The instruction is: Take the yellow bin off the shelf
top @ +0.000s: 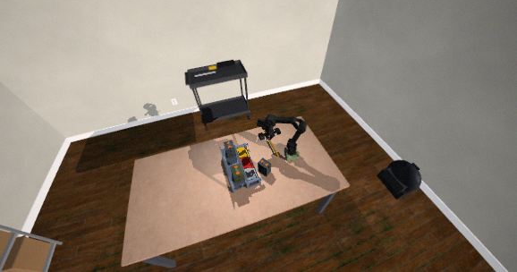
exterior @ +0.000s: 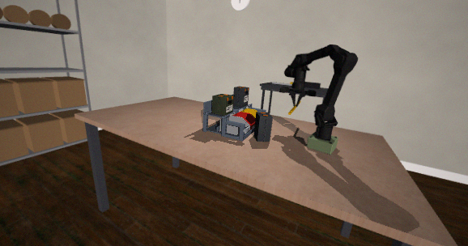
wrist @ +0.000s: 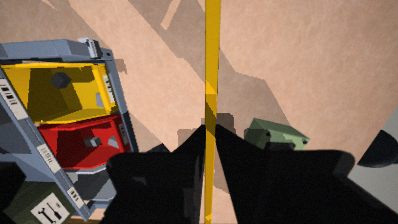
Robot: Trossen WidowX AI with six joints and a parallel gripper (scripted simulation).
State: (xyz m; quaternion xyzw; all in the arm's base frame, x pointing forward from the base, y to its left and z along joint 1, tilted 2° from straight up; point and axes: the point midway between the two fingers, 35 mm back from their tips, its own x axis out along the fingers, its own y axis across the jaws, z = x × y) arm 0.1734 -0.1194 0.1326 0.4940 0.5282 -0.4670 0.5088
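The yellow open bin [wrist: 60, 92] sits in the grey shelf unit [top: 239, 168] on the table, with small grey parts inside it. It also shows in the top and exterior views [top: 242, 151] [exterior: 250, 112], above a red bin [wrist: 82, 142]. My gripper [wrist: 209, 128] [exterior: 296, 100] hangs above the table to the right of the shelf, apart from the bin. It is shut on a thin yellow strip [wrist: 212, 60] that hangs down from the fingers [top: 271, 148].
A dark box [exterior: 263, 127] stands on the table beside the shelf. Dark and green boxes [exterior: 222, 103] sit on the shelf top. My green base [exterior: 322, 143] is toward the table's right end. A black cart [top: 219, 92] stands beyond the table.
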